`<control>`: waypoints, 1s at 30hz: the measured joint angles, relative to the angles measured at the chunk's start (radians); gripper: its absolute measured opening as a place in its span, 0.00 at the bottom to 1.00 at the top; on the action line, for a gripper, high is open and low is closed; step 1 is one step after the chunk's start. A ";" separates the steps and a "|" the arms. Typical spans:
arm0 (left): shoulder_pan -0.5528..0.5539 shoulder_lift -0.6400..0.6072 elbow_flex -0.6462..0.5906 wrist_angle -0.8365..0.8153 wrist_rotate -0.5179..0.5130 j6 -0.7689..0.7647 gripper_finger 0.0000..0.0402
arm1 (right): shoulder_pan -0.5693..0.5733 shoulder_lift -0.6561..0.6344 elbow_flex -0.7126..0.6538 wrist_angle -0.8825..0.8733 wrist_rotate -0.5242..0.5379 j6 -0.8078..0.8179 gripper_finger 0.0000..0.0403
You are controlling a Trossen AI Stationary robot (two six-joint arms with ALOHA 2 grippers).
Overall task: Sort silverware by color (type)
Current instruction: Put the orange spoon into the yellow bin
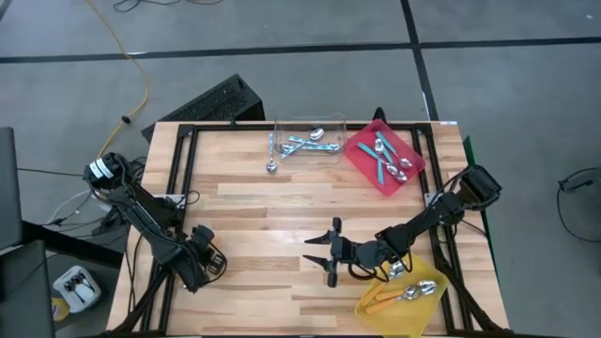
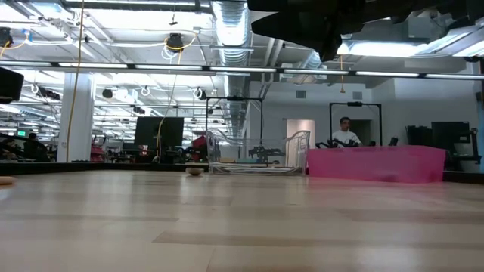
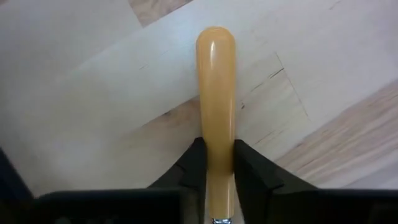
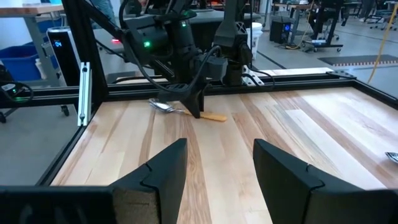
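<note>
Fingers (image 3: 249,171) of left gripper (image 3: 217,168) pinch orange spoon handle (image 3: 216,93). I lift straight, carry to yellow tray (image 1: 434,302). Right gripper (image 4: 217,168) spread, empty, mid-table.

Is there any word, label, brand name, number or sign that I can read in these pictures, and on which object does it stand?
No text can be read in any view.
The orange spoon held by the left gripper carries no marking.
The red tray, clear tray and yellow tray show no labels.
Screens and signs in the room behind the table are too small to read.
</note>
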 joint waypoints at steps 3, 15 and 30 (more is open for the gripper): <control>-0.006 0.000 0.000 0.001 -0.016 0.000 0.07 | 0.000 0.000 0.000 0.004 0.000 -0.001 0.51; 0.004 0.014 0.053 0.025 -0.199 0.104 0.07 | 0.003 -0.023 0.000 0.154 0.002 -0.097 0.51; 0.088 0.010 0.056 0.348 -0.546 0.479 0.07 | 0.059 -0.153 0.000 0.136 0.005 -0.214 0.51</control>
